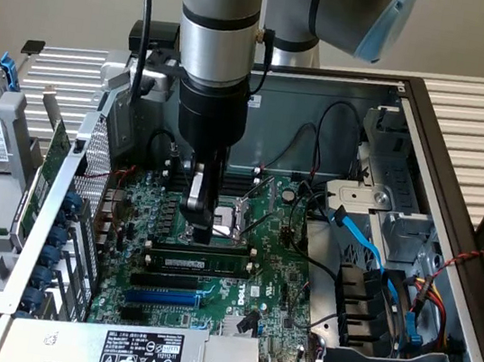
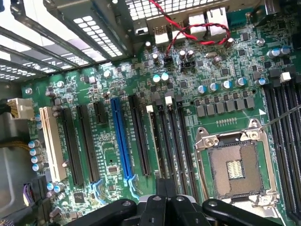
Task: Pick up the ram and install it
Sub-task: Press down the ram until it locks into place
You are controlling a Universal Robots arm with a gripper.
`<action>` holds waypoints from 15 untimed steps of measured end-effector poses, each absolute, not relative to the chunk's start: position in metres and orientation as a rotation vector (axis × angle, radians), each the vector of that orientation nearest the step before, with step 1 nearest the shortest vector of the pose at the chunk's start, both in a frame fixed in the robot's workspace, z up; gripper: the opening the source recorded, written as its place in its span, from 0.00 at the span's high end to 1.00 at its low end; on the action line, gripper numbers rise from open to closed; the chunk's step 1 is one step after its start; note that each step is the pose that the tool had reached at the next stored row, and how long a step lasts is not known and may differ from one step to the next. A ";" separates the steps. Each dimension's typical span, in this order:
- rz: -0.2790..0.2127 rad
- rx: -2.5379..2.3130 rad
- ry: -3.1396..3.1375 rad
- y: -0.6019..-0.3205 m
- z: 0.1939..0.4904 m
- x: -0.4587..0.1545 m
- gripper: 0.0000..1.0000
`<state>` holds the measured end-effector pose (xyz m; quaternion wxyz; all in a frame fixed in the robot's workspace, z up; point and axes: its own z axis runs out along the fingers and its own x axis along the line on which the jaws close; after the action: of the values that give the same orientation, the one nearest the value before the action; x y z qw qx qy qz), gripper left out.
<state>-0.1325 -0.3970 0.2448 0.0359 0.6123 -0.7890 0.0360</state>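
Gripper (image 1: 199,226) fingers closed together, hanging straight down inside the open PC case (image 1: 431,136), tips just above the motherboard (image 1: 236,280) beside the bare CPU socket (image 1: 239,210). Can't confirm anything pinched between the fingers. The ram (image 1: 203,260) lies directly below and slightly in front of the fingertips: green stick with a white label, standing on edge in a memory slot, long axis running across the exterior view from left to right, crosswise under the gripper. Looks seated or nearly seated; latch state too small to tell. Wrist view: gripper (image 2: 165,200) over a row of long black slots (image 2: 167,141) next to the blue slot (image 2: 121,141).
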 end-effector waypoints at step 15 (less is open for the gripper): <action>0.097 1.584 -2.619 -0.397 0.245 -0.133 0.90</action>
<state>-0.1326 -0.3970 0.2449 0.0399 0.5168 -0.8546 0.0316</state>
